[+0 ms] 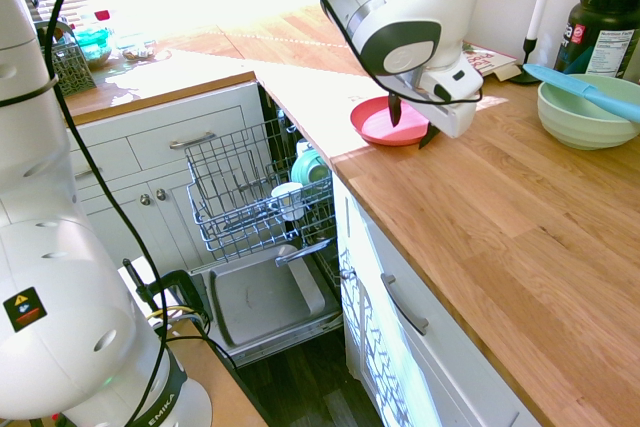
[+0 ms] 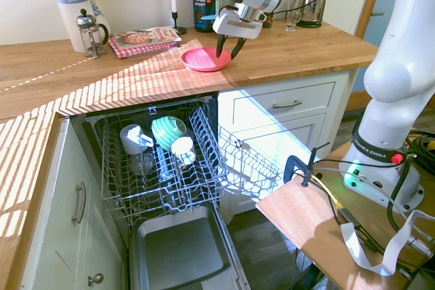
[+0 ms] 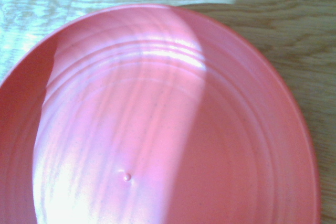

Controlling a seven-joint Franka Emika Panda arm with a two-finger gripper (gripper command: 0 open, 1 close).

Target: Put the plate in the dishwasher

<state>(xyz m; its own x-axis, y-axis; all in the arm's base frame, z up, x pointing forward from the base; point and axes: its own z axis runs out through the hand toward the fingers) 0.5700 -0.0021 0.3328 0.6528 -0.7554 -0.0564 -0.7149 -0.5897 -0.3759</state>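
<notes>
Pincer (image 2: 228, 50) spread open over one plate (image 2: 202, 60); one dishwasher (image 2: 163, 161) holds three cups.

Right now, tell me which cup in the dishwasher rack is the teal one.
The teal cup is the larger one at the back of the rack, lying tipped on its side; the two white cups sit beside it.

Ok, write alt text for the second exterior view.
An open gripper hangs over the edge of a pink plate on a wooden counter. Below, the dishwasher stands open, its rack pulled out with cups inside.
</notes>
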